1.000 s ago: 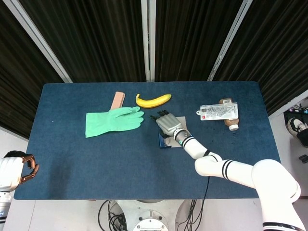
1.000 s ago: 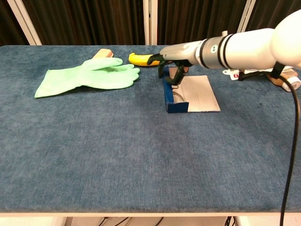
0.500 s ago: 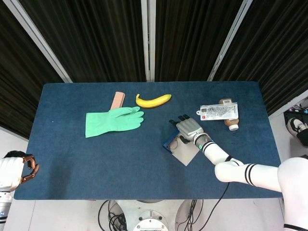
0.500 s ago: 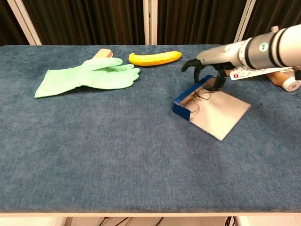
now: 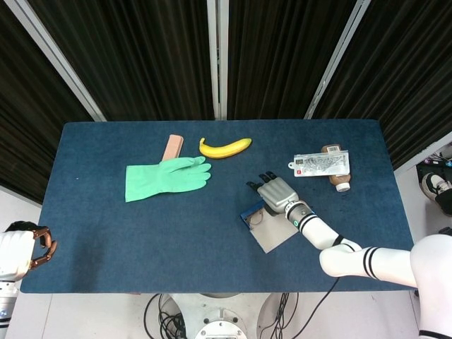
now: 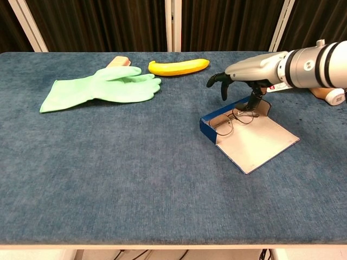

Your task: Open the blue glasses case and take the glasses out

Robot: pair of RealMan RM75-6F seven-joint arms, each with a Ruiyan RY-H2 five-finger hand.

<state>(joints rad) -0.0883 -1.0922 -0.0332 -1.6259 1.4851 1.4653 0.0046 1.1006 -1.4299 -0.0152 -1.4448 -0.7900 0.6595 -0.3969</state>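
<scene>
A: Dark curtains behind, blue cloth table (image 6: 135, 184). Where's the task stuff?

B: Blue glasses case (image 6: 245, 138) sits right of centre, already open, grey lid flap lying flat toward the near right. Glasses (image 6: 232, 120) are partly in the blue tray, far end lying by the right thumb.

A: Hand state?

B: Right hand hovers over the far end of the case, fingers curled down. Chest view shows the thumb in the case with the fingers wide apart from it, so no pinch on the glasses frame yet. Left hand (image 5: 35, 247) is at the near-left table edge, well apart from everything; fingers look curled in but can't say on what.

A: Other items?

B: Green glove (image 6: 100, 86) far left, banana (image 6: 179, 66) far centre, pink block (image 5: 171, 147) just beyond the glove, packet (image 5: 321, 164) and brown bottle (image 5: 337, 178) far right.

A: Risks?

B: My read: there's no grip yet, and if it is thin, the glasses could slip back or drop onto the cloth on lift. A temple arm could snag the tray wall and drag the light, unheld case along. A hard pinch might bend the wire frame.
</scene>
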